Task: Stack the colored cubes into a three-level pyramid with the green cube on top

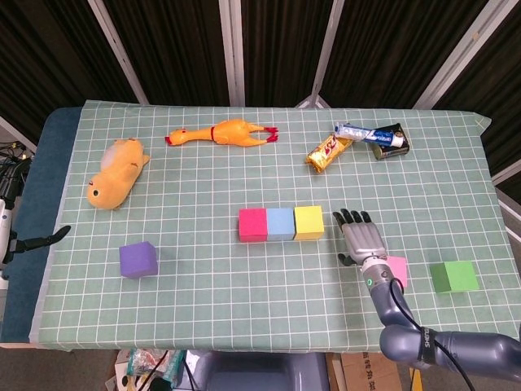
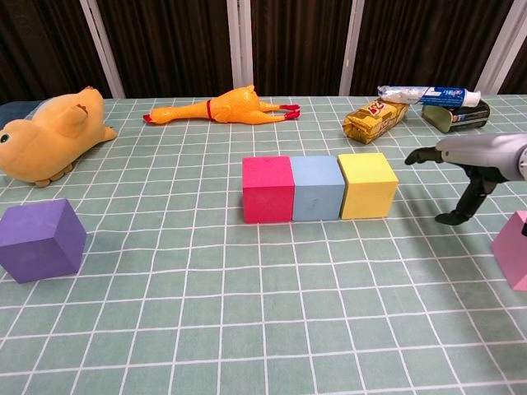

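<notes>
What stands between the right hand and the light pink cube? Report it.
Nothing visible. The right hand hovers open just beside the light pink cube, with only bare tablecloth between them. The yellow cube, the end of the base row, sits on the hand's other side, away from that path.

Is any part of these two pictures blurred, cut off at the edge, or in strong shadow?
Head view: sharp and evenly lit; the cubes cast only faint shadows. Chest view: also sharp, but the pink cube is cut off at the frame's right edge, and the right hand casts a soft shadow on the tablecloth.
</notes>
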You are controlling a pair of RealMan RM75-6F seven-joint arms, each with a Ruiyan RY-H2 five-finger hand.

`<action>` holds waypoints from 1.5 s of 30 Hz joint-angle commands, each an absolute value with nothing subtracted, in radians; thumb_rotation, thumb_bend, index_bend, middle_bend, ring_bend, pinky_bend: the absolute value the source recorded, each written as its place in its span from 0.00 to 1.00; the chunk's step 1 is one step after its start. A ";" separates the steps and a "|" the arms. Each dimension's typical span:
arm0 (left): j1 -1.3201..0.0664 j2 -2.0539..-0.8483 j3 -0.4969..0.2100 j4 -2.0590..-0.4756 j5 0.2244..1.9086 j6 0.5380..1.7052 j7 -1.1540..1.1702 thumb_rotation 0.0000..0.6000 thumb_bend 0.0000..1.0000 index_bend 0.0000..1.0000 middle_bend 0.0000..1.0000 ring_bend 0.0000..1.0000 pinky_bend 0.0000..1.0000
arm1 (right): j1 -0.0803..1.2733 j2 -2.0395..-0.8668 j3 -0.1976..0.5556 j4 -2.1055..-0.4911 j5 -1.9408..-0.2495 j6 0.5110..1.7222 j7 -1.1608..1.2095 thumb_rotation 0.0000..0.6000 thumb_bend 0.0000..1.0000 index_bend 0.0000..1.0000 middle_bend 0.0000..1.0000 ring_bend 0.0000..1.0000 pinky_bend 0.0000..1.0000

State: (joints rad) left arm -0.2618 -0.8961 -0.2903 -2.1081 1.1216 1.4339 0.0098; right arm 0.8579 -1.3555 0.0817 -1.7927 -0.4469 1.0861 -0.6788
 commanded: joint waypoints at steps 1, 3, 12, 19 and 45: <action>-0.262 -0.897 -0.291 -2.105 1.117 1.431 0.009 1.00 0.07 0.00 0.06 0.02 0.07 | 0.860 -1.359 0.079 -1.792 -0.451 1.082 -0.682 1.00 0.36 0.00 0.00 0.00 0.00; -0.263 -0.897 -0.290 -2.105 1.118 1.430 0.009 1.00 0.07 0.00 0.06 0.02 0.07 | 0.861 -1.364 0.081 -1.792 -0.456 1.079 -0.680 1.00 0.36 0.00 0.00 0.00 0.00; -0.264 -0.898 -0.291 -2.106 1.117 1.431 0.010 1.00 0.07 0.00 0.06 0.02 0.07 | 0.873 -1.389 0.092 -1.787 -0.461 1.072 -0.683 1.00 0.36 0.00 0.00 0.00 0.00; -0.264 -0.897 -0.292 -2.103 1.113 1.428 0.006 1.00 0.07 0.00 0.06 0.02 0.07 | 0.879 -1.403 0.094 -1.781 -0.447 1.071 -0.691 1.00 0.36 0.00 0.00 0.00 0.00; -0.265 -0.898 -0.291 -2.100 1.113 1.426 0.006 1.00 0.07 0.00 0.06 0.02 0.07 | 0.866 -1.398 0.090 -1.794 -0.513 1.145 -0.697 1.00 0.36 0.00 0.00 0.00 0.00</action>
State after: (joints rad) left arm -0.2648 -0.8980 -0.2909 -2.1000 1.1133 1.4262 0.0061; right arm 0.8716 -1.4042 0.0901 -1.7867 -0.4895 1.1236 -0.6970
